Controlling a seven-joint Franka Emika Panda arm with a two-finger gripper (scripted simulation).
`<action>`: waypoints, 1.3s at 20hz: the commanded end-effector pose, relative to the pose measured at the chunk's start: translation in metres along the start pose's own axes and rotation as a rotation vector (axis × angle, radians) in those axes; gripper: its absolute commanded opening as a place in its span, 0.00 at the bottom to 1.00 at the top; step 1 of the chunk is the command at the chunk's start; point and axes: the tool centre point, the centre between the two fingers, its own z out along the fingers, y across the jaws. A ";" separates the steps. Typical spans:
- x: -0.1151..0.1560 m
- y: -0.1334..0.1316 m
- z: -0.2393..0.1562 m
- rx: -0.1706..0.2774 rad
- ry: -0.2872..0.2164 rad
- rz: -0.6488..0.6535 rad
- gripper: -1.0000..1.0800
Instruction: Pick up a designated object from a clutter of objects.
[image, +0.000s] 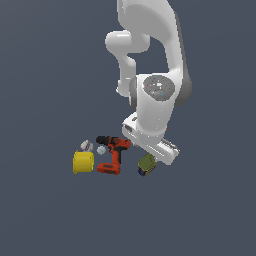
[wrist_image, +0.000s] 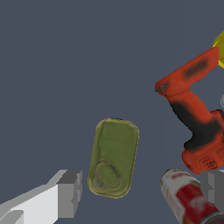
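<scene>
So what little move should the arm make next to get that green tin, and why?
Probably nudge sideways to centre on the green tin, then go straight down. In the wrist view the open gripper has one finger beside the tin, but the other finger sits past the red-labelled can, so closing now could catch both.

Olive-green tin (wrist_image: 113, 157) with yellow trim; red-and-black drill (wrist_image: 194, 116); red-and-white can (wrist_image: 188, 199) beside the drill; yellow cylinder (image: 83, 162); grey-tipped white gripper (wrist_image: 142, 192)
</scene>
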 end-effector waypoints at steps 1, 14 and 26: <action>-0.003 -0.006 0.014 -0.002 0.000 0.045 0.96; -0.013 -0.019 0.050 -0.008 -0.001 0.160 0.96; -0.014 -0.018 0.081 -0.008 -0.001 0.161 0.96</action>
